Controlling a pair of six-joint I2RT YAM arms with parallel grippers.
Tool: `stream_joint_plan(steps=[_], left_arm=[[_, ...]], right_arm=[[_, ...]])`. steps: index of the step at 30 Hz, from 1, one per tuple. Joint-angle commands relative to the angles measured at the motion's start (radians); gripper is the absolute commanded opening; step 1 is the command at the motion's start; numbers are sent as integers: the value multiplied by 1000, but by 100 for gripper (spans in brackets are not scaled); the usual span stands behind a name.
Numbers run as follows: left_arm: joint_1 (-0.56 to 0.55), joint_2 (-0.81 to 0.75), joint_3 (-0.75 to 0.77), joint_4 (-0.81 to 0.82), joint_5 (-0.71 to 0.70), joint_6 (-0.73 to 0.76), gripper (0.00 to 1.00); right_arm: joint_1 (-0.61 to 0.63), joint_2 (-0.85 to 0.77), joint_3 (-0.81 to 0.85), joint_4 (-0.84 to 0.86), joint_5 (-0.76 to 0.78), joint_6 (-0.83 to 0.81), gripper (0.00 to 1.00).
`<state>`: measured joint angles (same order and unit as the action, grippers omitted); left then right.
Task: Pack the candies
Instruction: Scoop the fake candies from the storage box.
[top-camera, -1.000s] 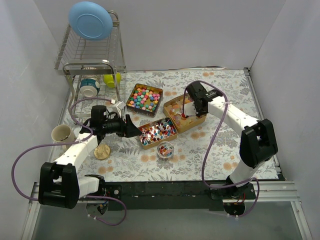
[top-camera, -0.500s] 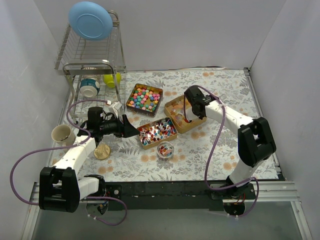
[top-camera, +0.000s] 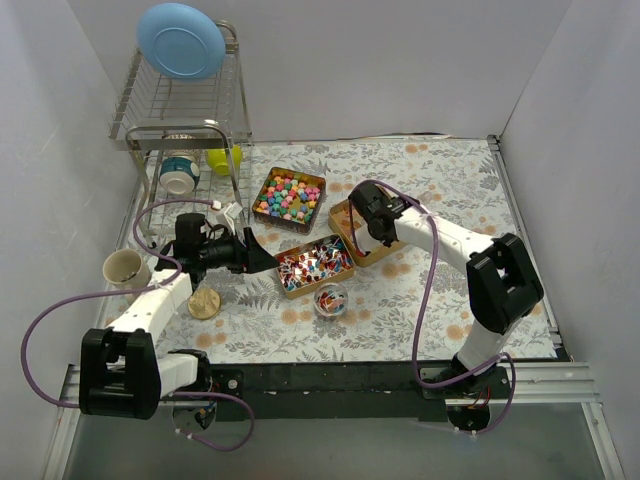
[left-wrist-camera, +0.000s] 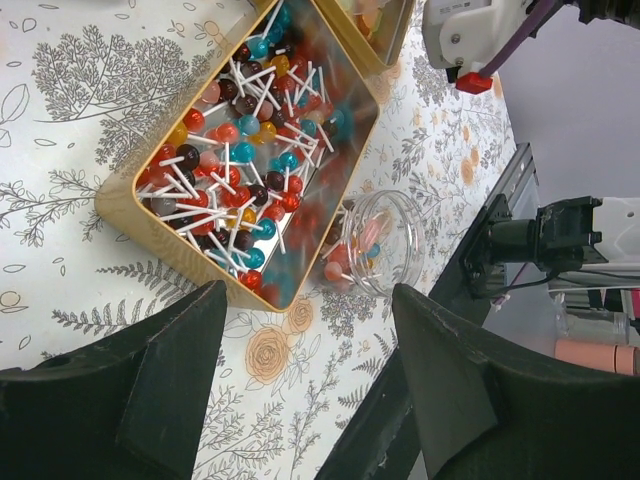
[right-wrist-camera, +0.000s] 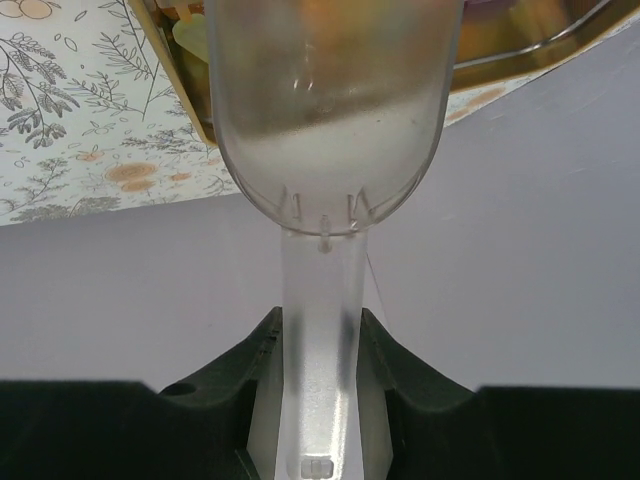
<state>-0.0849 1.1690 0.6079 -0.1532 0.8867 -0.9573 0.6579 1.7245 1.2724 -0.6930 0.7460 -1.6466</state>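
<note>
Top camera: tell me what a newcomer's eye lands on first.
Mid-table lie heaps of bright lumps and lollipops, beside a gold tray where the right hand grips a clear scoop. A blue plate stands atop the wire rack at far left.

Wire dish rack (top-camera: 180, 105) at back left, blue plate (top-camera: 181, 40) propped on top, yellow cup (top-camera: 222, 158) and blue-white cup (top-camera: 179, 176) beneath, beige mug (top-camera: 124, 267) near round gold lid (top-camera: 204, 304), floral tablecloth (top-camera: 450, 185), small glass jar (top-camera: 331, 299), clear plastic scoop (right-wrist-camera: 330, 120)
</note>
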Motion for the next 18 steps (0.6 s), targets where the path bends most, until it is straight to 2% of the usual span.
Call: stream_joint_plan(steps=[1,6,13,15,18], left_arm=[[8,14,13,15,23,-6,66],[10,34,26,1,24,-9,66],[13,84,59,-20,21,3,67],[13,104,69,-20,18,3,66],[16,129,89,-22,18,6,66]], right_arm=[[19,27,-16,-189,-88,-426,1],[22,96,60,-308,-197,-250,1],[0,331,358,-520,-387,110,1],[-14,383,473,-580,-459,174,1],[-41,434,524,-614,-533,257,1]])
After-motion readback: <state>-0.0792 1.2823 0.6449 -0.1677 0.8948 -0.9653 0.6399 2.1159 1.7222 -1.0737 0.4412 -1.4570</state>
